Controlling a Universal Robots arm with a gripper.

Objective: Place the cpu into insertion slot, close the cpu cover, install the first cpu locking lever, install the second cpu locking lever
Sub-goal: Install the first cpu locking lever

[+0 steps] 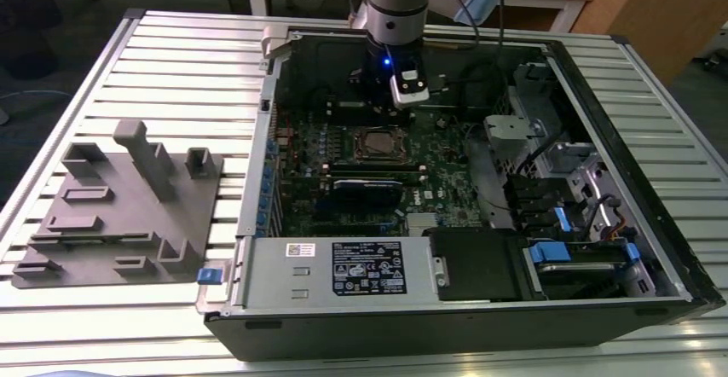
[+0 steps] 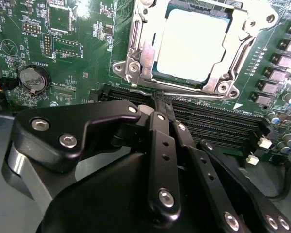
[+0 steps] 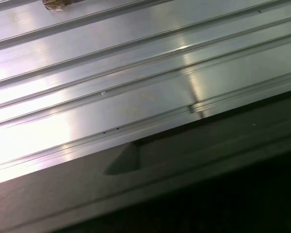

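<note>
In the second wrist view the cpu [image 2: 193, 43] lies flat in the insertion slot [image 2: 157, 77], its pale metal top showing through the window of the cpu cover [image 2: 139, 51], which is folded down around it. A thin metal locking lever [image 2: 196, 95] runs along the socket's edge closest to my gripper [image 2: 163, 101]. The black fingers are shut together, and their tips sit right at that lever. In the exterior view the gripper [image 1: 387, 111] hangs inside the open computer case, just behind the insertion slot [image 1: 379, 144].
Long black memory slots [image 2: 218, 124] lie under the fingers, and a coin battery [image 2: 31, 80] sits off to one side. A power supply [image 1: 341, 268] and drive bays [image 1: 569, 249] fill the case's front. A grey fixture [image 1: 125, 198] stands at the exterior view's left on the slatted table [image 3: 111, 87].
</note>
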